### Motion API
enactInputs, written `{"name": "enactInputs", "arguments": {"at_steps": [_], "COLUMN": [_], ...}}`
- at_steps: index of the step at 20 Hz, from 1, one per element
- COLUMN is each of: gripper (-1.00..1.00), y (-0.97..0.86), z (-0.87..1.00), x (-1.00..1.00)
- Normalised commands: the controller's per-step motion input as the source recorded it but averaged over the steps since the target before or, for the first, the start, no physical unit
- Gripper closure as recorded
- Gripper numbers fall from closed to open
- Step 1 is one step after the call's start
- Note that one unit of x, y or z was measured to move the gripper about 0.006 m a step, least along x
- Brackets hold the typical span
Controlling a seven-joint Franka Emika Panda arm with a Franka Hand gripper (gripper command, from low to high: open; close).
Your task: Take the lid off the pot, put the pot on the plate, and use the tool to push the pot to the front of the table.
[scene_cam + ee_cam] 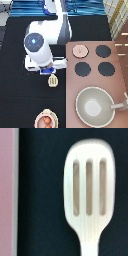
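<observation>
- Black worktop (15,75) fills most of the exterior view, and a brownish-pink stove block (120,90) sits along that view's right side.
- On the stove we see three black burners (103,51); the fourth spot, nearest the exterior view's top and left, carries the lid (80,50), a pinkish-tan disc with a tiny knob, lying flat and off the pot.
- We find a large grey sink basin with its tap in the stove block toward the exterior view's bottom right.
- At the exterior view's bottom edge, left of the stove, the pot (46,121) with reddish balls inside sits on the plate (37,119), whose cream rim shows around it.
- We place the gripper (48,72) over the worktop just left of the stove, between the lid and the pot, with the white arm reaching down from the exterior view's top.
- Right below the gripper in the exterior view lies the tool (52,80), a cream spatula on the worktop; it seems to sit just under the hand, though we cannot be sure whether there is contact.
- We cannot tell how the jaws stand, open or closed, since the hand's body hides them.
- From the wrist view we see the tool (90,193) up close: a slotted blade with three long slots, a narrowing handle, flat on the dark surface, with a strip of the pink stove block (7,193) at the frame's edge.
</observation>
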Motion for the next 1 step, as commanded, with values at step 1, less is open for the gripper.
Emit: {"name": "enactInputs", "arguments": {"at_steps": [1], "gripper": [-1.0], "y": [-0.22], "z": [0.72], "x": [0.39]}}
